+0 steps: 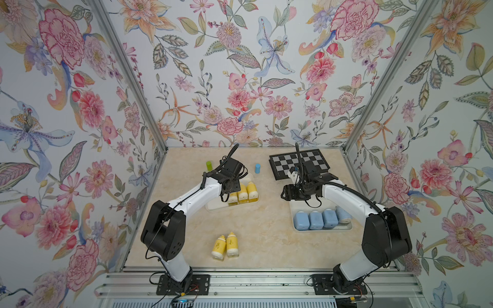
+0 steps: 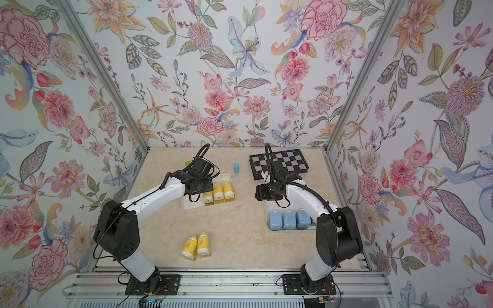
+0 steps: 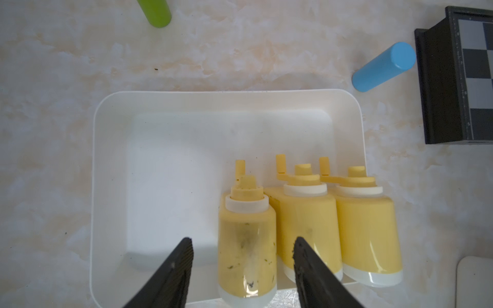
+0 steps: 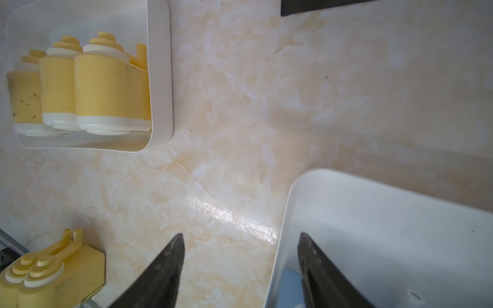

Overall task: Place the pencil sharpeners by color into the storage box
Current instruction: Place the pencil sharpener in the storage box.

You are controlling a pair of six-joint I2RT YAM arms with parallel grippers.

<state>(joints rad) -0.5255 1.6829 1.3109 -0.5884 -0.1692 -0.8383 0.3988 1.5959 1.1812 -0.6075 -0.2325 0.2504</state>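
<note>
Three yellow pencil sharpeners stand side by side in the left white storage box. My left gripper is open above the box. Its fingers straddle the outermost yellow sharpener with a gap on each side. Two more yellow sharpeners lie together on the table near the front edge. Several pale-blue sharpeners stand in a row in the right white storage box. My right gripper is open and empty over that box's left wall.
A green cylinder and a blue cylinder stand behind the left box. A black checkerboard lies at the back right. Flowered walls enclose the table on three sides.
</note>
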